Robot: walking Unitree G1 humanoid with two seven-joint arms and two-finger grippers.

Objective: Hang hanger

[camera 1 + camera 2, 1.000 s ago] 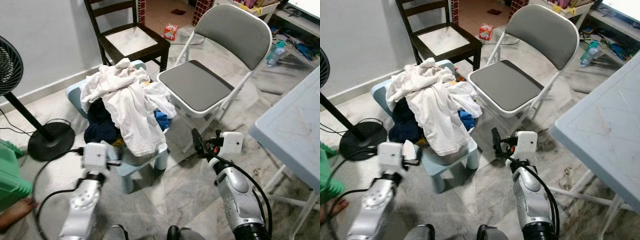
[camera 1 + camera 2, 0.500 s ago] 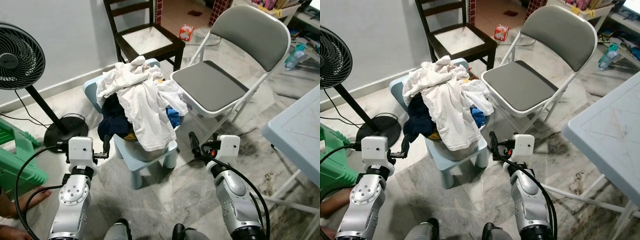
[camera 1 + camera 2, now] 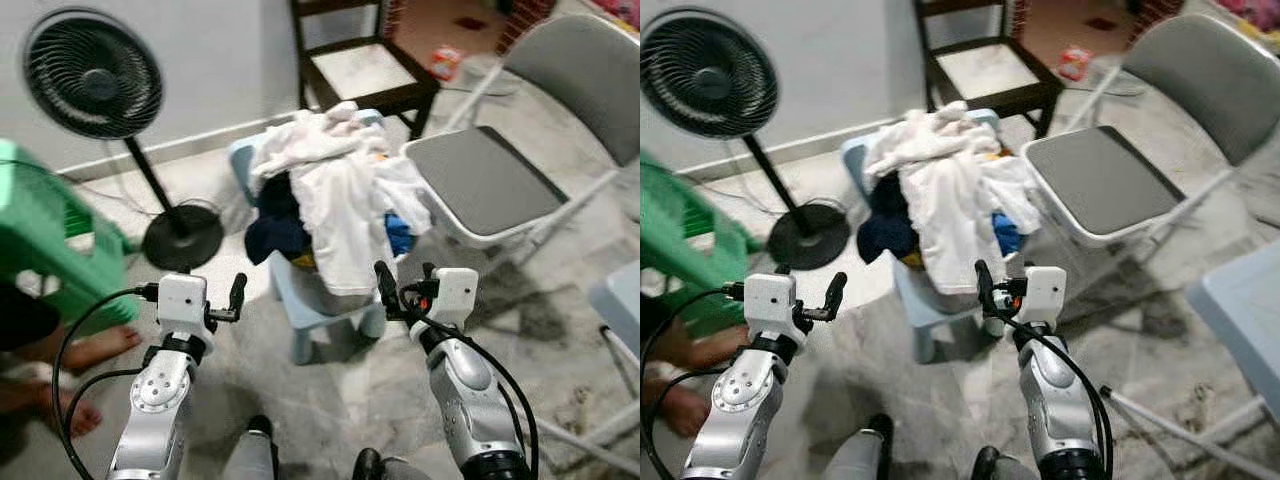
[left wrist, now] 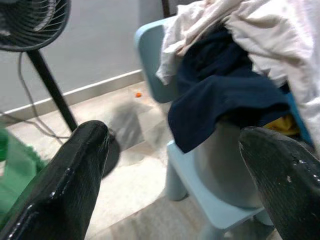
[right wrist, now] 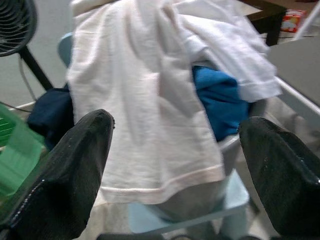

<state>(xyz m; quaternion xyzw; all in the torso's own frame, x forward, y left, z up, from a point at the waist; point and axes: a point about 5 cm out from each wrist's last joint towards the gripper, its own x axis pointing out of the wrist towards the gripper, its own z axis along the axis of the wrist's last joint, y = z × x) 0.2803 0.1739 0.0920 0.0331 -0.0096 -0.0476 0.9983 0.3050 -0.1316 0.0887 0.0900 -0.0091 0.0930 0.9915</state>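
Ahead on the small pale-blue plastic stool (image 3: 330, 310), a grey tub heaped with white and dark laundry (image 3: 335, 195) is sitting; hanger possibly buried there. Left gripper (image 3: 237, 293) and right gripper (image 3: 384, 287) are hovering near it, fingers spread, empty.

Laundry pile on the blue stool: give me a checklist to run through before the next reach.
1. Left gripper empty with fingers apart: ok.
2. Right gripper empty with fingers apart: ok.
3. Laundry pile in front of both grippers, white shirt on top and hanging over the front: ok.
4. Hanger to pick up: cannot tell; none can be made out among the clothes.
5. Person's feet on the floor near the left arm: not ok, keep that arm's path away from them.
6. Picture sharp enough to aim: not ok, the head views are blurred.
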